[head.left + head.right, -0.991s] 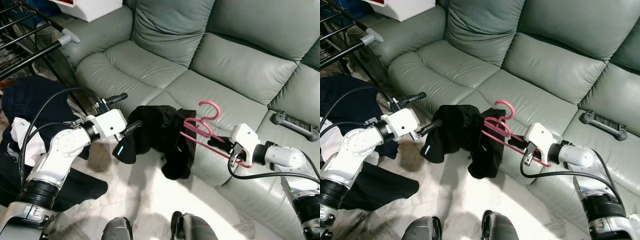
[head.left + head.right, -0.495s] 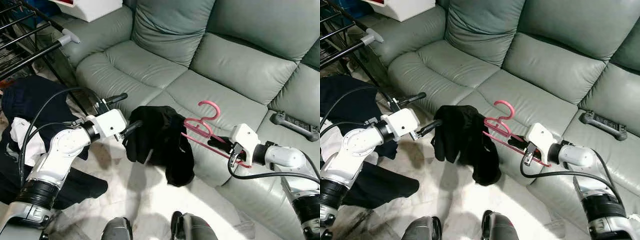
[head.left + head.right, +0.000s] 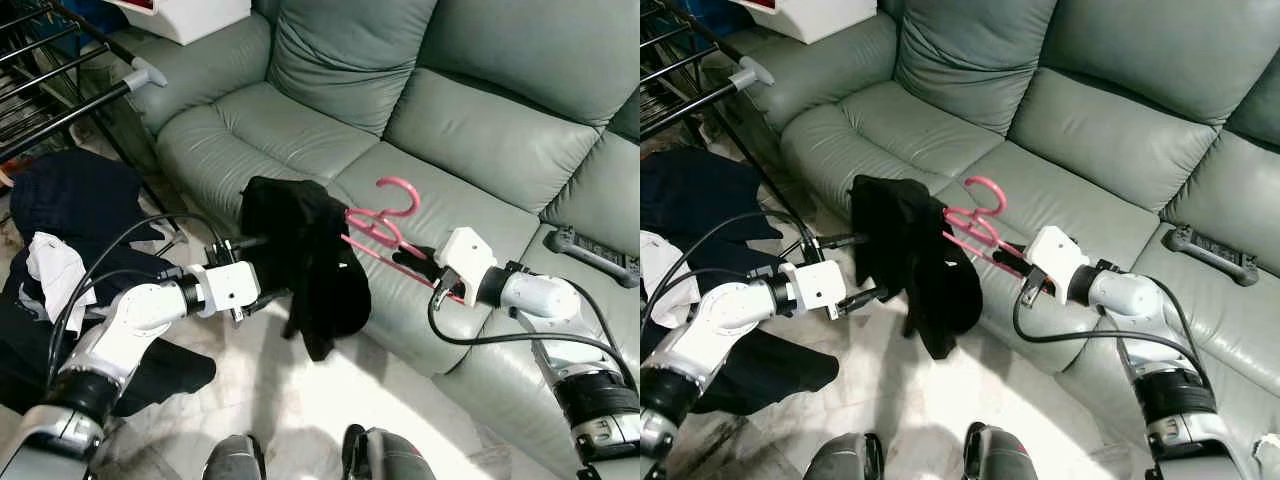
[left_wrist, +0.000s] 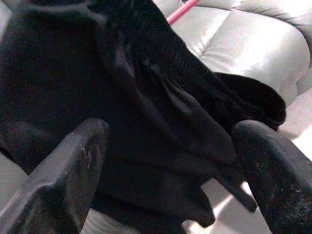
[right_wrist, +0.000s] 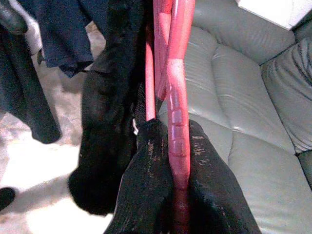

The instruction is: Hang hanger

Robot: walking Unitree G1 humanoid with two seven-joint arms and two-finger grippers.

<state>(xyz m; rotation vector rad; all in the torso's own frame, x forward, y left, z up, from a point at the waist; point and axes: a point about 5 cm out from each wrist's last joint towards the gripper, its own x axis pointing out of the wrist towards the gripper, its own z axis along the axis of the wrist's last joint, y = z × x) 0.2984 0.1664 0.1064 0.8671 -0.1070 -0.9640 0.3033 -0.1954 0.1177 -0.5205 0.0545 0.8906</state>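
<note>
One pink hanger [image 3: 385, 228] is pinched in the right gripper [image 3: 425, 262], carrying one black garment [image 3: 300, 250] ahead of its fingertips; the left gripper [image 3: 262, 270], fingers spread, flanks that cloth above one sofa [image 3: 330, 130].

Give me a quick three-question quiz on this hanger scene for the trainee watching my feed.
1. True or false: the right gripper is shut on the pink hanger.
2. What hangs from the hanger over the sofa edge? A) a white towel B) a black garment C) a blue bag
3. Fill in: the left gripper has its fingers ____, with the black cloth in front of them.

Key: 1 true: both black fingers clamp the pink bar in the right wrist view. 2 B. 3 open: in the left wrist view the two fingers stand wide apart, nothing pinched between their tips.
</note>
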